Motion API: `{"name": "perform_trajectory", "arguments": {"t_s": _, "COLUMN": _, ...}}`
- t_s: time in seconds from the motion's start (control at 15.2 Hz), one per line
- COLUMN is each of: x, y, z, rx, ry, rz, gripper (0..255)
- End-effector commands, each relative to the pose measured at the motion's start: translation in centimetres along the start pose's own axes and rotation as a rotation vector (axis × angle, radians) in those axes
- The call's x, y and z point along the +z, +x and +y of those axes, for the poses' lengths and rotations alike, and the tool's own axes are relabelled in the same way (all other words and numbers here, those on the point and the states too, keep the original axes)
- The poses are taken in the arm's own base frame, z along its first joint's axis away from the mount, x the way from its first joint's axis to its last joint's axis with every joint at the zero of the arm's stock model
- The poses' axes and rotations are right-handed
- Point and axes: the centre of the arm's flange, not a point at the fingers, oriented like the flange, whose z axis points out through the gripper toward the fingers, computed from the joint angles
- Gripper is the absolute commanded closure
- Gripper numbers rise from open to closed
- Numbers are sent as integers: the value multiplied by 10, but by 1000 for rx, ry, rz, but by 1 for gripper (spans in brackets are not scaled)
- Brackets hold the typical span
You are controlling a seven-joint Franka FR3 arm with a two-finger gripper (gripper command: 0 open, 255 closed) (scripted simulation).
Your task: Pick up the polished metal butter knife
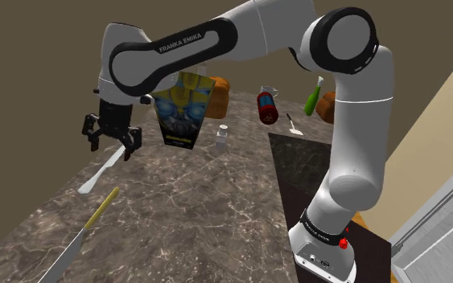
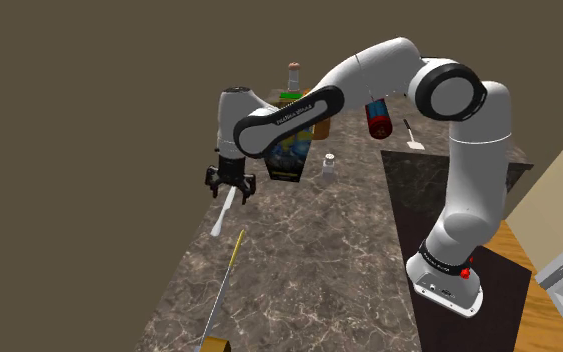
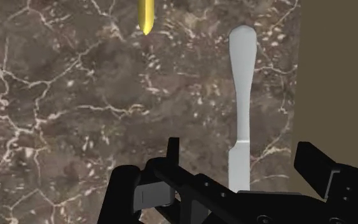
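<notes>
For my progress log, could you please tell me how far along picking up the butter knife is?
Done: the open gripper is lined up above the butter knife. In hand: the approach, as the knife lies flat on the marble counter, untouched. Left: descend, close, lift.

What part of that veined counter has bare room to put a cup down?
The widest bare counter lies between the yellow-handled knife and the dark panel, on the shoulder camera's side of the small white bottle. The far end is crowded: box, red can, green bottle. The butter knife lies under the gripper.
</notes>
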Motion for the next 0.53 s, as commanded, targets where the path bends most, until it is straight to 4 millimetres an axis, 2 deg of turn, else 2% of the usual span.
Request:
{"name": "perform_trajectory", "arguments": {"t_s": 0.0, "x": 10, "y": 6, "z": -21, "rx": 50, "ry": 14, "rz": -6, "gripper": 0}}
{"name": "perform_trajectory", "arguments": {"t_s": 0.46, "x": 46, "y": 13, "z": -17, "rx": 50, "ry": 14, "rz": -6, "gripper": 0}}
